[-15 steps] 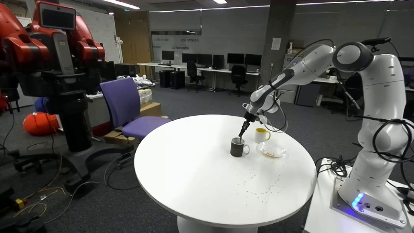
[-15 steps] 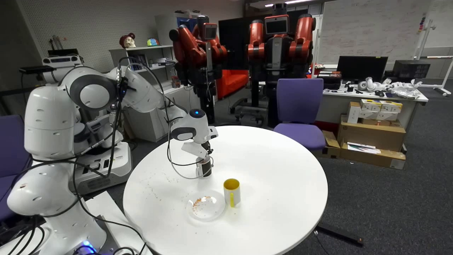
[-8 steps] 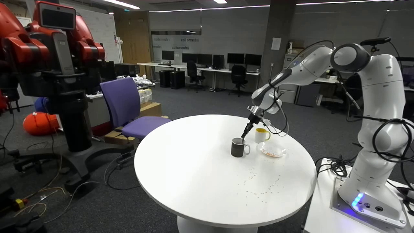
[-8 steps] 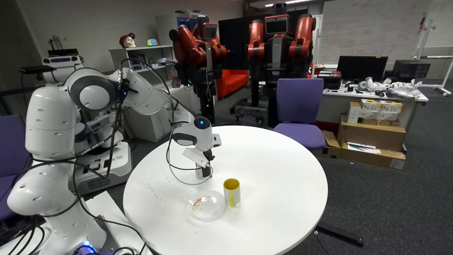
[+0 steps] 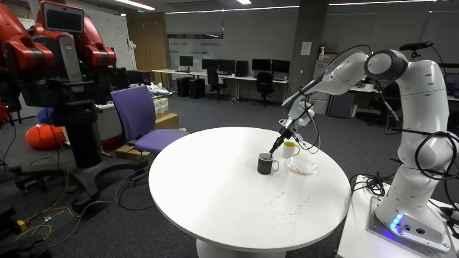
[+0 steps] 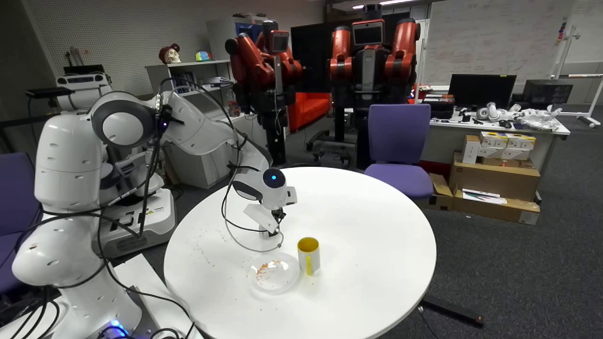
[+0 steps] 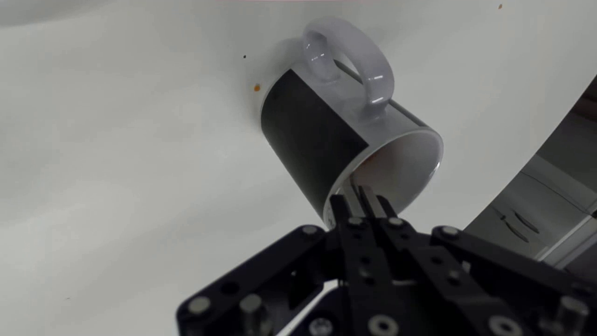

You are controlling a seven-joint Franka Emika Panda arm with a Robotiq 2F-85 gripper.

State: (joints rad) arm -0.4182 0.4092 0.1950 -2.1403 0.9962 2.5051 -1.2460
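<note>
In the mouth of the dark mug (image 7: 310, 140) | hand (image 7: 358, 189) slanting downward | clenched (fingers (image 7: 353, 201) together)

my fingertips (image 7: 374, 206) are in a mug (image 5: 264, 166), right of centre in an exterior view; on the table (image 5: 211, 186), a second mug (image 5: 288, 150) stands upper right, a plate (image 5: 305, 162) further right.

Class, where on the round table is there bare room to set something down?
Largely bare: the table between the dark mug and purple chair. Crowded: jaws at the dark mug's mouth, the plate and yellow-handled mug nearby; crumbs lie towards the robot base.
</note>
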